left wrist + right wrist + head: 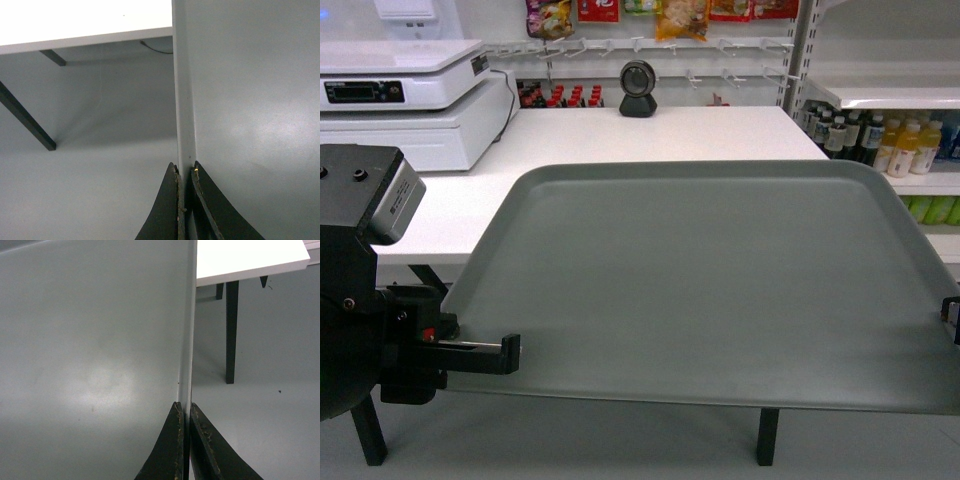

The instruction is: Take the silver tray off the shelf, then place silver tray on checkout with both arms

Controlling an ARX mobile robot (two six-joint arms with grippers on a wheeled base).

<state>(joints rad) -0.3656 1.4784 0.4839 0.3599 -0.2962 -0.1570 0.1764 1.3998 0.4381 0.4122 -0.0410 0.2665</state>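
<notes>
From the head cam, the silver tray (710, 280) fills most of the view, held level in the air with its far edge out over the front of the checkout (650, 135), a white table with a small black round scanner (638, 88) near the back edge. A white scale or register unit (405, 95) sits at the table's left end, snack bags (620, 15) hang on the back wall, and a white shelf (890, 95) with bottled drinks (905, 145) under it stands to the right. The left gripper (505, 350) pinches the tray's left rim near the front corner, and the right gripper (952, 318) only peeks in at the right edge, up against the tray's right rim. In the left wrist cam the two black fingers (162, 215) are clamped on the thin rim of the tray, one on each side, with grey floor and the table's dark legs (27, 122) beyond. Right wrist cam, same deal: both fingers (167, 452) squeezed shut on the tray's rim, the white tabletop corner and a black leg (231, 330) standing on the plain grey floor (265, 430).
</notes>
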